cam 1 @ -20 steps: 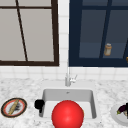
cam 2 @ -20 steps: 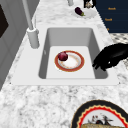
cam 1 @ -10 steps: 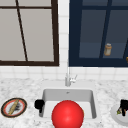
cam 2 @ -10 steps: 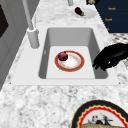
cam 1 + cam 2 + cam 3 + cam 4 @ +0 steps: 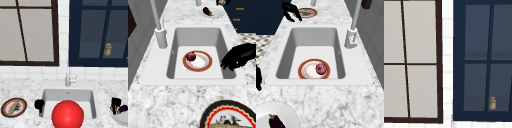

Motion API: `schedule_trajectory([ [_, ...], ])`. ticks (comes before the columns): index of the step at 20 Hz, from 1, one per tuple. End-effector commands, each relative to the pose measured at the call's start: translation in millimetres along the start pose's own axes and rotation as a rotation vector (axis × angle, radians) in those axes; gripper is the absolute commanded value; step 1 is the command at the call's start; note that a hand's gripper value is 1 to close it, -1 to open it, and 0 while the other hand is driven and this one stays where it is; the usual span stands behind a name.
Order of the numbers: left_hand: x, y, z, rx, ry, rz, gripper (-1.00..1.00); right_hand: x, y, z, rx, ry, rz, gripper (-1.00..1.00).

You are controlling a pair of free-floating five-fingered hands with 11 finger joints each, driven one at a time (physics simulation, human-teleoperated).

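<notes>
My left hand (image 5: 39,103) hovers at the sink's (image 5: 67,94) left front corner, holding nothing. In the left side view the left hand (image 5: 238,58) hangs over the front rim with relaxed fingers (image 5: 226,63) pointing down. A red-rimmed plate (image 5: 203,62) lies in the basin with a dark red round fruit (image 5: 191,56) on it. My right hand (image 5: 115,103) hangs at the left edge of a white plate (image 5: 120,119) with an eggplant (image 5: 123,108) on the right counter. In the front view a large red ball (image 5: 67,115) covers the front of the sink.
A faucet (image 5: 68,75) stands behind the sink. On the left counter lies a dark-rimmed plate (image 5: 13,107) with a tan stick-shaped thing. A small bottle (image 5: 107,49) shows behind the dark window. Marble counter runs on both sides.
</notes>
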Motion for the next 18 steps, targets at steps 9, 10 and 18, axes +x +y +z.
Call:
schedule_trajectory([
  [9, 0, 0, 0, 0.000, 0.000, 0.000, 0.00, 94, 0, 20, 0.014, 0.008, 0.016, 1.00],
  [10, 0, 0, 0, 0.000, 0.000, 0.000, 0.00, 102, 0, 21, 0.013, 0.008, 0.017, 1.00],
  [18, 0, 0, 0, 0.000, 0.000, 0.000, 0.00, 169, -2, 28, 0.012, 0.008, 0.016, 1.00],
])
